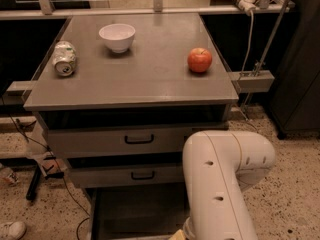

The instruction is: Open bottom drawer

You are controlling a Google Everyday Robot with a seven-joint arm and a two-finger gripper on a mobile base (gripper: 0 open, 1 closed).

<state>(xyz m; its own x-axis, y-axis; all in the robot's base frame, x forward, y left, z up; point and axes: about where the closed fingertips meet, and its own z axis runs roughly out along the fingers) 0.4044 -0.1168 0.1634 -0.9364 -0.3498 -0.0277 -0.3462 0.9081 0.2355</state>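
The grey cabinet has three drawers. The bottom drawer (140, 209) is pulled out toward me, and its plain grey inside shows below the other two fronts. Its front and handle lie below the frame's lower edge. The mid drawer front (125, 175) with its black handle (142, 175) and the upper drawer front (115, 141) with its handle (139, 140) are both pushed in. My white arm (220, 184) comes down at the lower right and leaves the frame at the bottom. The gripper is mostly out of view below that edge, near the bottom drawer's right front.
On the cabinet top (145, 79) stand a white bowl (117, 36), a crushed can (64, 59) lying at the left, and a red apple (200, 60) at the right. Cables and a black leg (35, 181) lie on the floor at the left. A dark cabinet (300, 84) stands at the right.
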